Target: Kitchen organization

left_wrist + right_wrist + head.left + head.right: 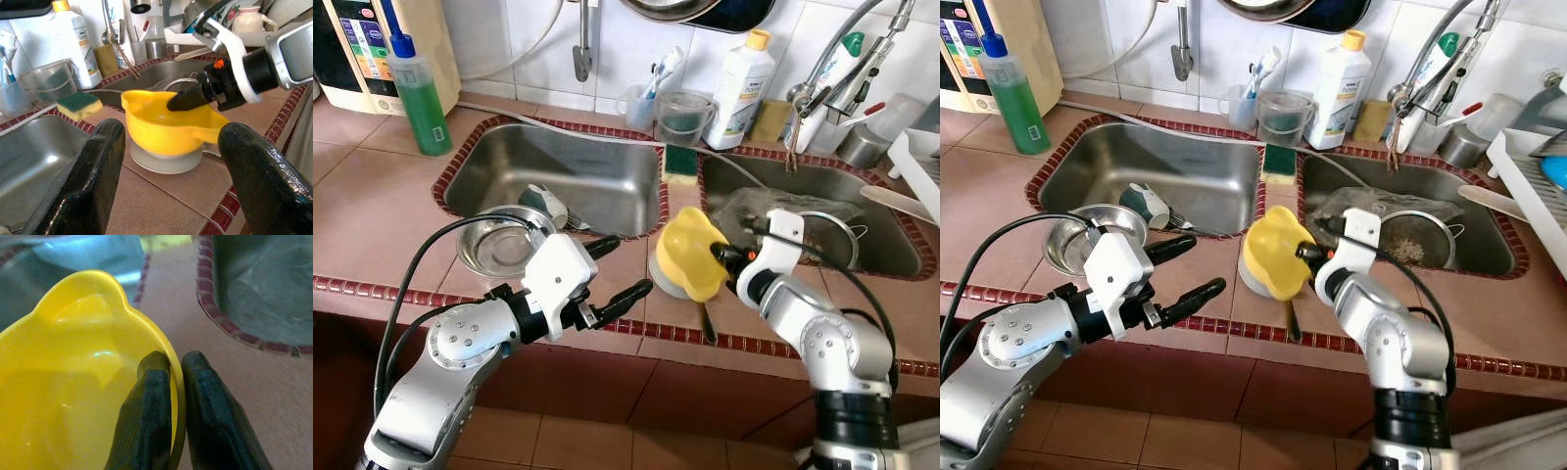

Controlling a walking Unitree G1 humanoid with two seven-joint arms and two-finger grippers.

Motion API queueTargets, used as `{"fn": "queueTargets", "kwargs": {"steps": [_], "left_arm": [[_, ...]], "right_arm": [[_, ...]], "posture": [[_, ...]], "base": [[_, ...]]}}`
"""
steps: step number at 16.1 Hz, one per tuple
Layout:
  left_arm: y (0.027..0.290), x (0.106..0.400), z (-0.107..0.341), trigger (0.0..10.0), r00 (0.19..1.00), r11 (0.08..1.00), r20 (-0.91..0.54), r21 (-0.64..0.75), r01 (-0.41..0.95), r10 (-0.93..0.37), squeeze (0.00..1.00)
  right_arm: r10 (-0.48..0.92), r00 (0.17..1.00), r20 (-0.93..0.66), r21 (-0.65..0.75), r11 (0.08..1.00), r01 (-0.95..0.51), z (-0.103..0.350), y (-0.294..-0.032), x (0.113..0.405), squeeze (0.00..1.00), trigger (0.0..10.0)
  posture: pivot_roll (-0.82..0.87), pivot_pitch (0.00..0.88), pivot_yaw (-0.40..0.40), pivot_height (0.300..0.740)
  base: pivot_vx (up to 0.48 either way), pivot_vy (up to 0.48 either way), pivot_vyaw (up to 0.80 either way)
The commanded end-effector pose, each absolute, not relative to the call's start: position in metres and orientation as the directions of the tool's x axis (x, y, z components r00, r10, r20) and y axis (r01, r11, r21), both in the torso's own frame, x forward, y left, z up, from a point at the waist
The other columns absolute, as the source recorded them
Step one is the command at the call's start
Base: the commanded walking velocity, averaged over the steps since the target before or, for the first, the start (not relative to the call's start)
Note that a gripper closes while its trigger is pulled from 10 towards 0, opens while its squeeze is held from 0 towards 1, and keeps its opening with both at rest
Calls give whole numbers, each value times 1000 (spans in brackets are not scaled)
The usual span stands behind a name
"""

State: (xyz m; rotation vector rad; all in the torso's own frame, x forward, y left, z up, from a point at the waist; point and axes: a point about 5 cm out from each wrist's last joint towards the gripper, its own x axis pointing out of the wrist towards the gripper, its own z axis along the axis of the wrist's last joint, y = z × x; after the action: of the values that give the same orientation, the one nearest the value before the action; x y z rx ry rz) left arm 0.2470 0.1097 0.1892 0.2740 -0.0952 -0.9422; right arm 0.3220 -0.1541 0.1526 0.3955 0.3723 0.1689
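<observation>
A yellow plastic bowl (688, 251) hangs tilted with its white base underneath, over the tiled strip between the two sinks. My right gripper (177, 382) is shut on the yellow bowl's rim, one finger inside and one outside. My left gripper (619, 272) stands open a little to the left of the bowl, over the counter's front edge, with nothing between its fingers (93, 171). A steel bowl (499, 243) rests on the counter behind my left wrist.
The left sink (607, 157) holds a cup and cutlery; the right sink (891, 250) holds a strainer and a plastic bag. A green sponge (681, 163) lies on the divider. A green soap bottle (421, 93), a white detergent bottle (740, 88) and a dish rack (920, 166) line the back.
</observation>
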Motion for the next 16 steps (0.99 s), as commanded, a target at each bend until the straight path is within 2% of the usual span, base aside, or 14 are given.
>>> {"fn": "queueTargets", "kwargs": {"steps": [1,2,3,7,10,12,15,16], "left_arm": [[108,247,194,10000,585,555,-26,285,781,-810,0],[108,247,194,10000,586,557,-22,283,780,-810,0],[108,248,194,10000,587,558,-20,287,779,-809,0],[112,255,198,10000,605,582,-3,266,768,-796,0],[132,275,202,10000,679,669,27,209,714,-733,0],[125,275,204,10000,680,665,33,247,704,-732,0],[122,276,204,10000,689,684,51,195,703,-723,0],[122,277,205,10000,692,687,52,196,700,-720,0]], "right_arm": [[240,934,-265,433,895,-108,167,-160,324,0,4235],[240,940,-242,431,895,-118,173,-161,326,0,9294],[240,946,-216,435,891,-126,180,-162,327,0,10000],[289,954,-81,468,856,-220,204,-163,333,0,10000],[303,952,37,460,840,-286,220,-167,341,0,10000],[292,950,107,470,827,-308,230,-170,349,0,10000],[298,932,208,334,873,-354,244,-167,358,0,10000],[299,931,210,334,873,-356,244,-167,360,0,10000]], "posture": [[-9,51,-96,740],[-10,48,-96,740],[-10,48,-96,740],[-12,31,-94,740],[-12,25,-89,740],[-5,32,-93,740],[-9,56,-91,740],[-7,66,-90,740]], "base": [[0,0,0],[0,0,0],[0,0,0],[0,0,0],[0,0,0],[0,0,0],[0,0,0],[0,0,0]]}}
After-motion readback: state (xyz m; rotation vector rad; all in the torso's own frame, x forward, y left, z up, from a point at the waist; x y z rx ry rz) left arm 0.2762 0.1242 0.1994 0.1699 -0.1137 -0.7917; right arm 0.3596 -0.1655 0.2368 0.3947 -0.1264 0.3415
